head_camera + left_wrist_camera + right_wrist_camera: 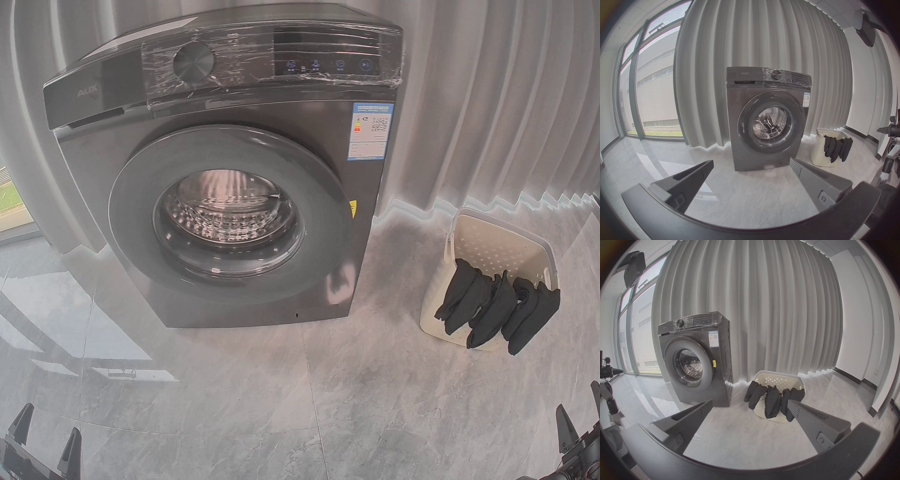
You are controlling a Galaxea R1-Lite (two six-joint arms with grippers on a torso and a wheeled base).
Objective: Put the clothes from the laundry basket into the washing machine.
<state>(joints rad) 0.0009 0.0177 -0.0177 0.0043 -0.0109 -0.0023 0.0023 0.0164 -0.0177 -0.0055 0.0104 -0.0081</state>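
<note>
A dark grey front-loading washing machine (pixel 231 169) stands on the floor with its round door shut, also seen as the washing machine (pixel 768 118) and the washing machine (pixel 693 362). To its right a cream laundry basket (pixel 500 244) holds black clothes (pixel 494 306) draped over its front rim; the basket (pixel 779 380) and clothes (pixel 772 399) lie ahead of my right gripper (pixel 750 405). The basket (pixel 820 150) sits far from my left gripper (pixel 751 164). Both grippers are open and hold nothing, held up well above the floor: left gripper (pixel 44 437) at bottom left, right gripper (pixel 581 412) at bottom right.
Pale pleated curtains (pixel 500 94) hang behind the machine and basket. The grey tiled floor (pixel 312 387) stretches open between me and both objects. A large window (pixel 650 87) stands to the left of the machine.
</note>
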